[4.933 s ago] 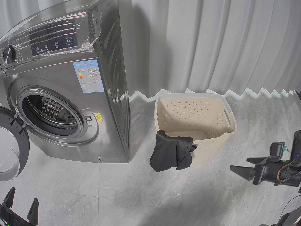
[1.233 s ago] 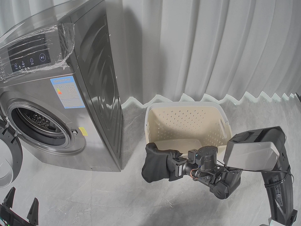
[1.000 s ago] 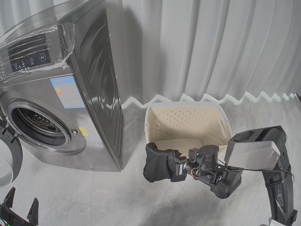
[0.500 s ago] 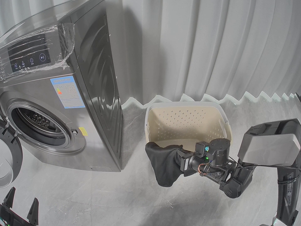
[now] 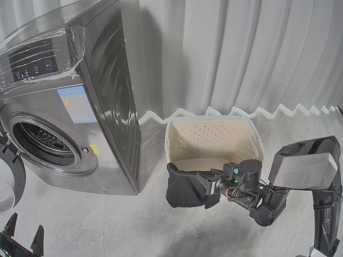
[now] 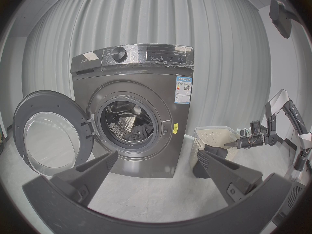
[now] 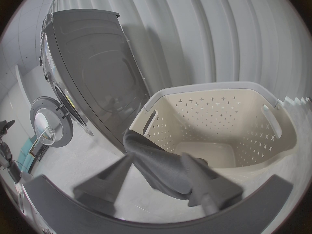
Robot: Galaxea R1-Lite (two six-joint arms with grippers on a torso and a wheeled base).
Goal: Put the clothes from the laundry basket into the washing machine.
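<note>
Clothes: one dark garment (image 5: 182, 191) is draped over the near rim of the laundry basket (image 5: 210, 119), at the corner toward the washing machine (image 5: 89, 107). Most of it hangs down the outside wall toward the floor (image 5: 125, 225).
Laundry basket: cream with a pale rim, upright on the floor, just beside the washing machine's side panel.
Washing machine: its round door (image 5: 10, 182) is swung wide open on my left. A dark piece (image 6: 139, 132) lies in the drum (image 6: 126, 121).
My right gripper (image 5: 202, 190): it is at the basket's near rim. My fingers are spread apart with the garment's upper fold between them, and the cloth lies against one finger, unclamped.
My left gripper (image 6: 156, 153): it is low on my left, well apart from the basket, facing the open drum. My fingers are wide apart with nothing in them.
Backdrop: a white curtain (image 5: 232, 47) hangs behind the machine and basket.
</note>
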